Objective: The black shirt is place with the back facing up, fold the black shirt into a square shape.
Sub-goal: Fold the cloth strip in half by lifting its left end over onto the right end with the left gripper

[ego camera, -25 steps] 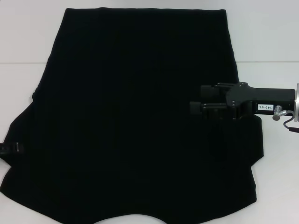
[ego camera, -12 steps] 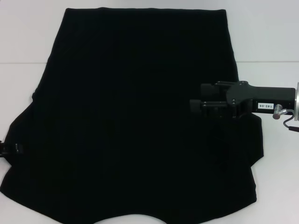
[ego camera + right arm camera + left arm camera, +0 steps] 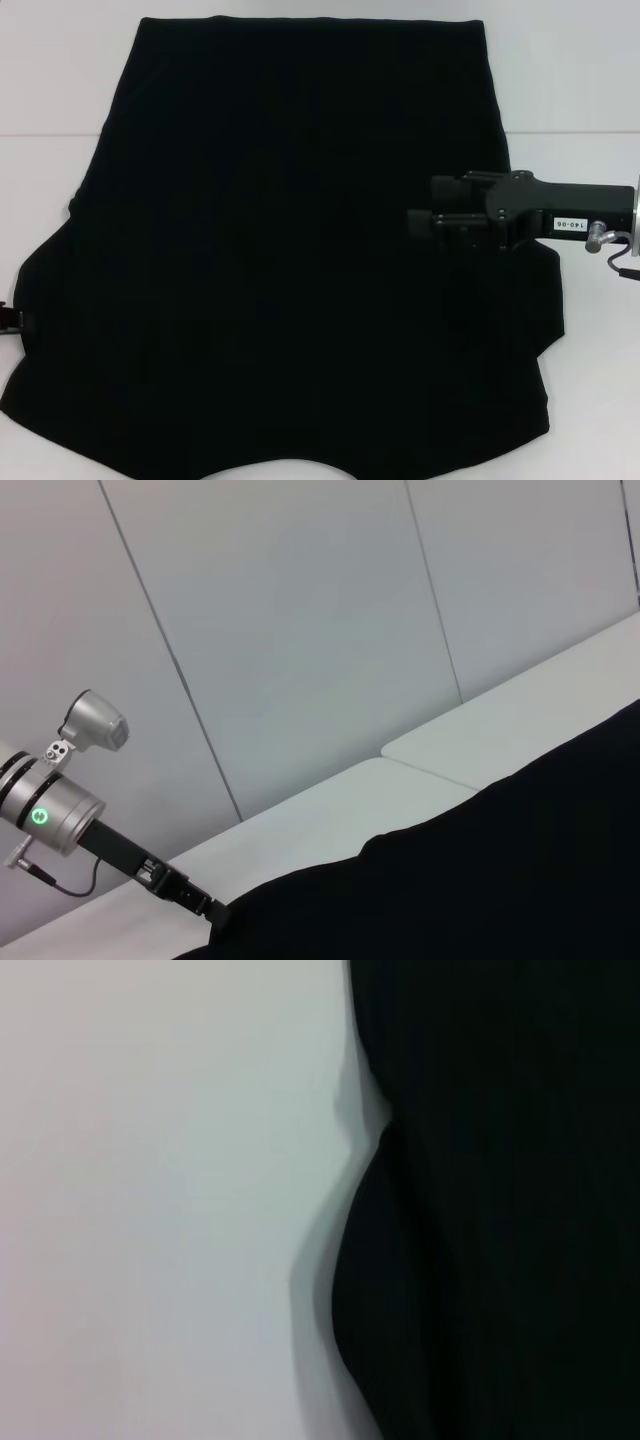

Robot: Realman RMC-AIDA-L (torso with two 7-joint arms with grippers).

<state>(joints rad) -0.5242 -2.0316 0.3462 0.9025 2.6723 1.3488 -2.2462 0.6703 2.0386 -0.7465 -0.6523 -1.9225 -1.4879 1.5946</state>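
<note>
The black shirt (image 3: pixel 290 250) lies spread flat over most of the white table (image 3: pixel 580 90). My right gripper (image 3: pixel 428 207) hovers sideways over the shirt's right part, its two fingers apart and nothing between them. Only a small piece of my left gripper (image 3: pixel 10 318) shows, at the shirt's left edge and partly hidden by the cloth. In the right wrist view the left arm (image 3: pixel 120 850) reaches to that same shirt (image 3: pixel 480 880) edge. The left wrist view shows the shirt's (image 3: pixel 500 1210) wavy edge on the table (image 3: pixel 150 1210).
Bare white table shows along the left (image 3: pixel 40 150), far and right sides (image 3: pixel 590 330) of the shirt. A grey panelled wall (image 3: pixel 300 630) stands behind the table in the right wrist view.
The right gripper has barely moved. The left gripper has partly closed at the shirt's edge, so less of it shows.
</note>
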